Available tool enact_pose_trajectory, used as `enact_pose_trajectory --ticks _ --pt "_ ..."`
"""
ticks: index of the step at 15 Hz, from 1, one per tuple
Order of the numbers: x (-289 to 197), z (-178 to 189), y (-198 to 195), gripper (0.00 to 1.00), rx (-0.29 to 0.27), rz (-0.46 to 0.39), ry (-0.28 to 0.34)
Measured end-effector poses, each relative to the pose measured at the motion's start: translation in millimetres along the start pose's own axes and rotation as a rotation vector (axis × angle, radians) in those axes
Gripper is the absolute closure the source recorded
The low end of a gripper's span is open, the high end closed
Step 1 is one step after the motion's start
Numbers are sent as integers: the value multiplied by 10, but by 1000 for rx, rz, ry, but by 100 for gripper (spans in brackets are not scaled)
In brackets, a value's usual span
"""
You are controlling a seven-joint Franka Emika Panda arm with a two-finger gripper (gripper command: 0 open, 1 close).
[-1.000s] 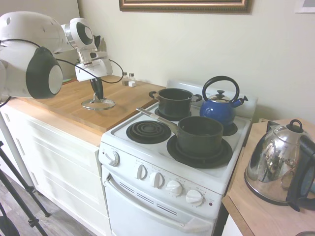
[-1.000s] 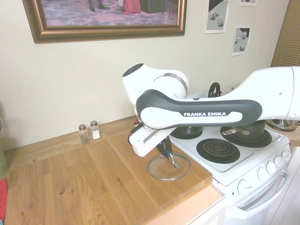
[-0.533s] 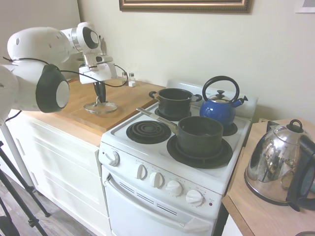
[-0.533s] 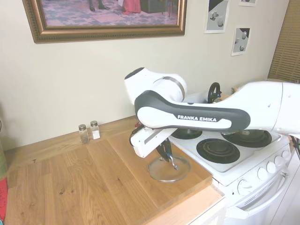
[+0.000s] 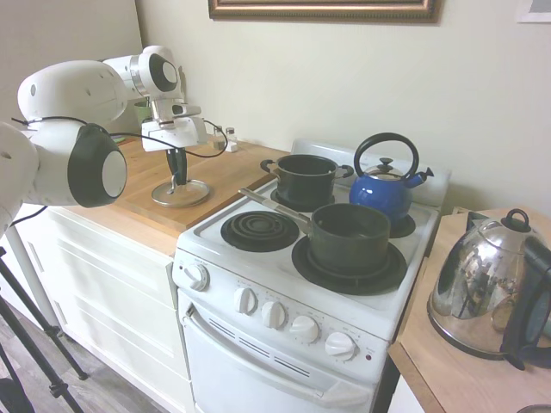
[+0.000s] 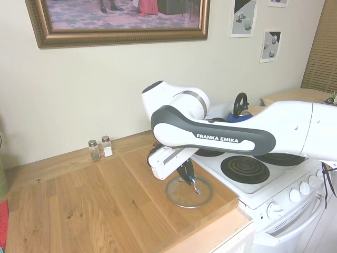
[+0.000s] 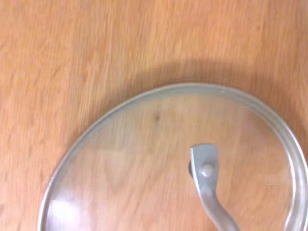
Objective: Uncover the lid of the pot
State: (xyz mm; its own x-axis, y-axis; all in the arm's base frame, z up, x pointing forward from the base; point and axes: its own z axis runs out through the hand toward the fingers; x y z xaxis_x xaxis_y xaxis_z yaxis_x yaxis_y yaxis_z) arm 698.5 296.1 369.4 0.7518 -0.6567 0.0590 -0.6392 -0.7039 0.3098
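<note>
We find the round clear glass lid with its metal rim (image 5: 181, 192) held just above the wooden desk (image 6: 79, 205), well apart from the dark grey saucepan with the long straight metal handle (image 5: 349, 237), which stands open on the front burner of the white stove (image 5: 284, 284). We judge the uncovering itself done: the lid was carried clear of the cooking surface to a bare stretch of wood, where it can rest without sliding or heating.

The pincer (image 6: 188, 176) hangs straight down over the lid's middle, its dark fingers closed around the lid's metal handle (image 7: 207, 187). They still hold it.

Around it, two small glass shakers (image 6: 100, 149) stand near the wall, well away from the lid. On the stove sit a dark pot with two side handles (image 5: 304, 178) and a blue kettle (image 5: 383, 189); a shiny steel electric kettle (image 5: 486, 288) sits on the far desk. Nothing crowds the lid, so we expect a straight upward retreat, once it is set down, to be unobstructed.
</note>
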Motion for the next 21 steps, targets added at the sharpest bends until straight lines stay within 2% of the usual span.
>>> enact_pose_trajectory --ticks 1,5,16,19,21 --pt "6 4 3 0 2 -2 -6" --pt "24 14 18 0 6 -6 -29" --pt "19 -19 32 0 10 -5 -34" --pt "4 -205 86 0 35 1 -15" --pt "-29 -446 118 0 81 26 31"
